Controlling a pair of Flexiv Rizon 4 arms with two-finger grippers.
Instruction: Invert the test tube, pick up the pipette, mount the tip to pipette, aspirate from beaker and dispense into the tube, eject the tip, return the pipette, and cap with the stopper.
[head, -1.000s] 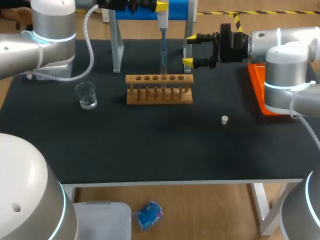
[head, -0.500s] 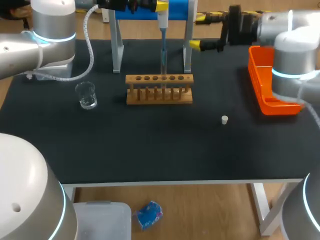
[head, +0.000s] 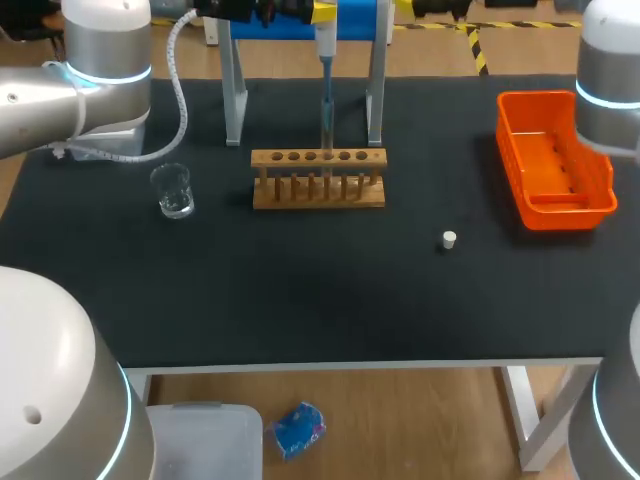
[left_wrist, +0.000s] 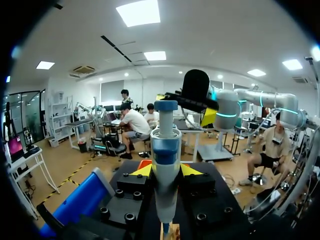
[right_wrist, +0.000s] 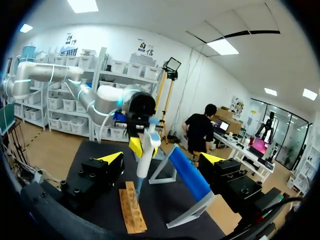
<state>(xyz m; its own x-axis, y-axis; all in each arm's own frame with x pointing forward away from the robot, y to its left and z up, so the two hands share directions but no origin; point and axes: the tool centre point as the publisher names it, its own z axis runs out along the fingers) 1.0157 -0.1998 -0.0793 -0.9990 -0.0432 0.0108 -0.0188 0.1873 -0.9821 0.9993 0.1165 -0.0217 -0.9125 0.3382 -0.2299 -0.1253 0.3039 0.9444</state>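
My left gripper is shut on the white and blue pipette, held upright above the wooden tube rack. The pipette's thin tip reaches down into a clear test tube standing in the rack. In the right wrist view my right gripper stands wide open with nothing between its fingers, facing the pipette and rack from a distance. A small glass beaker sits left of the rack. The white stopper lies on the mat, right of the rack.
An orange bin stands at the table's right side. A blue pipette stand on grey legs rises behind the rack. The black mat covers the table.
My right arm has risen nearly straight up, leaving the orange bin uncovered. The left arm and the pipette have not moved.
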